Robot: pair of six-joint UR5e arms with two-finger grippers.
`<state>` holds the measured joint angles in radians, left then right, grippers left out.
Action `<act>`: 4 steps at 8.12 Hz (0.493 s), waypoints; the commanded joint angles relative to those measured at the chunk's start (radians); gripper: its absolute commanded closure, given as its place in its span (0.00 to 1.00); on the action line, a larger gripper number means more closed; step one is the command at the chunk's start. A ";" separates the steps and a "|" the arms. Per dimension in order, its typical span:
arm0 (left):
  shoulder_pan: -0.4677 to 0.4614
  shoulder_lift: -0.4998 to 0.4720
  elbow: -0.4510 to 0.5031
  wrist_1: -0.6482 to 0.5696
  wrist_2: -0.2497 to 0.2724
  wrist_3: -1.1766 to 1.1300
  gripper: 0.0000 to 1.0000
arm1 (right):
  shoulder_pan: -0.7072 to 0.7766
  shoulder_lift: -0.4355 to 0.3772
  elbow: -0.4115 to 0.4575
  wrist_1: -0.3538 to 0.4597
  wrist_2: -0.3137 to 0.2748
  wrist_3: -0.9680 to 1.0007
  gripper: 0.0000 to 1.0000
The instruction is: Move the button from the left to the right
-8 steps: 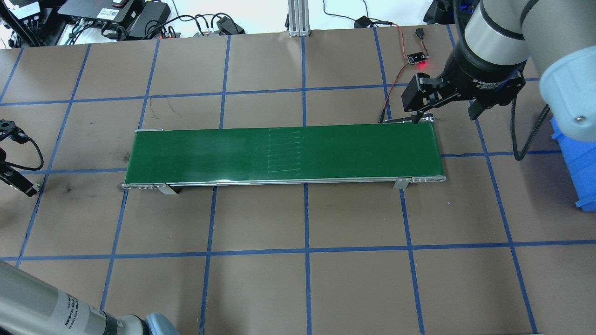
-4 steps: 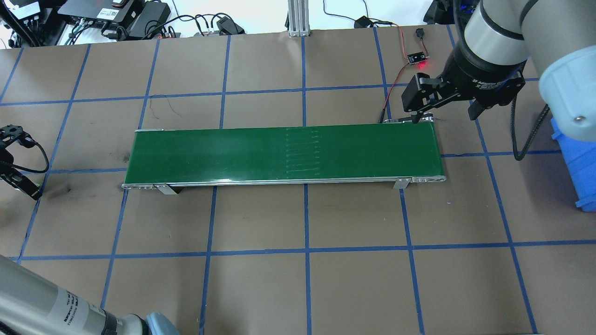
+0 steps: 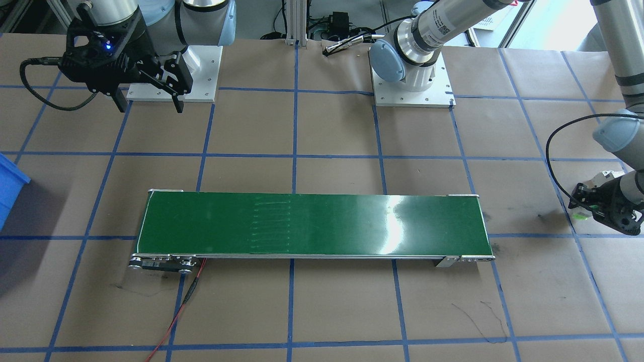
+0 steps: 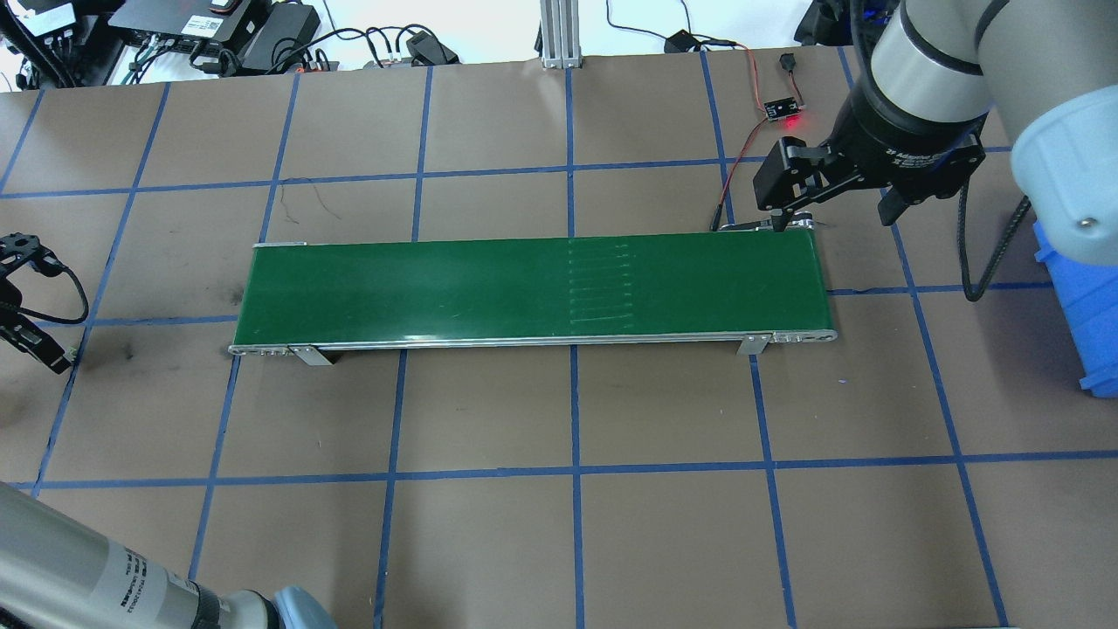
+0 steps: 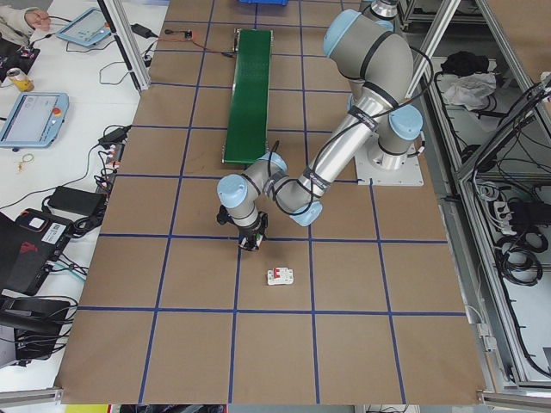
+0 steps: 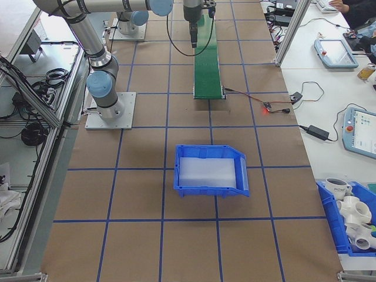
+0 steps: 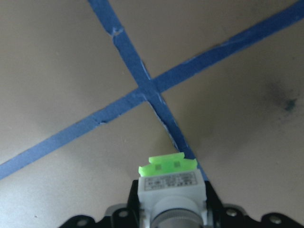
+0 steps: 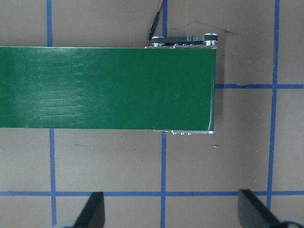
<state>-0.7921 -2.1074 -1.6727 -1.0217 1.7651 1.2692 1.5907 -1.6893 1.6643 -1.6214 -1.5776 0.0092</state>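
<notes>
We saw a brown paper-covered table (image 4: pixel 559 542) marked into squares by blue tape, with a long green conveyor belt (image 4: pixel 524 288) lying across its middle; at the table's far left end, well apart from the belt, the left gripper (image 3: pixel 588 208) was clamped on the button (image 7: pixel 173 183), whose white body and light-green edge sat between the fingers in the left wrist view, just above a crossing of blue tape lines; whether the button touched the paper we could not tell, since the wrist view was close and the other views small. Near that gripper, in the left side view, a white boxy circuit breaker (image 5: pixel 279 276) with a red lever lay on the table; the right gripper (image 4: pixel 830 205) hung over the far corner of the belt's right end with its two fingers (image 8: pixel 92 211) spread wide and nothing between them; a blue bin (image 6: pixel 210 170) stood on the table beyond the belt's right end; a small board with a red light (image 4: pixel 783 109) lay behind the belt.
</notes>
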 commanded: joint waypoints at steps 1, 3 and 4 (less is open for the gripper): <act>-0.030 0.146 0.002 -0.180 -0.094 -0.080 1.00 | 0.000 0.000 0.000 0.000 0.001 0.000 0.00; -0.187 0.336 0.001 -0.344 -0.125 -0.297 1.00 | 0.000 0.000 0.000 0.000 0.001 0.000 0.00; -0.287 0.380 -0.004 -0.354 -0.127 -0.439 1.00 | 0.000 0.000 0.000 0.000 0.001 0.000 0.00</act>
<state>-0.9170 -1.8451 -1.6719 -1.3017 1.6538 1.0531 1.5907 -1.6889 1.6644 -1.6214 -1.5771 0.0092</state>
